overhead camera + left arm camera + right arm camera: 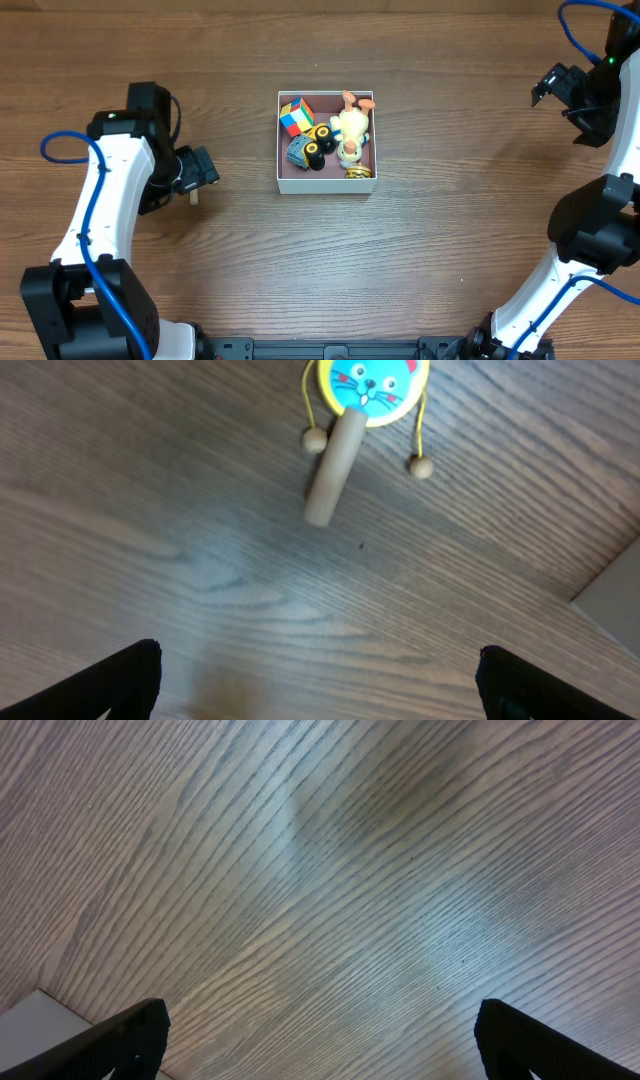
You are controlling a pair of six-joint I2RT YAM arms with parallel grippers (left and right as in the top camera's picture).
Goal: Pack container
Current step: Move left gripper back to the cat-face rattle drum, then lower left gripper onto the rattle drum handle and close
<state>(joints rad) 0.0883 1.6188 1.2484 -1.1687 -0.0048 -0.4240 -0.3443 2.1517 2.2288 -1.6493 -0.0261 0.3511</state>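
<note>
The container (283, 160) is a square white-walled box with a pink inside, at the table's middle. In it lie a colour cube (295, 116), a blue toy car (309, 149) and a yellow plush figure (350, 130). A cat-face rattle drum with a wooden handle (335, 450) lies on the table ahead of my left gripper (320, 665). The left gripper is open and empty. In the overhead view only the handle tip (194, 198) shows under the left gripper (205, 172), left of the container. My right gripper (553, 88) is open and empty at the far right, also seen in the right wrist view (320, 1025).
A grey-white corner of the container (615, 595) shows at the right edge of the left wrist view. A white corner (40, 1020) shows at the lower left of the right wrist view. Blue cables run along both arms.
</note>
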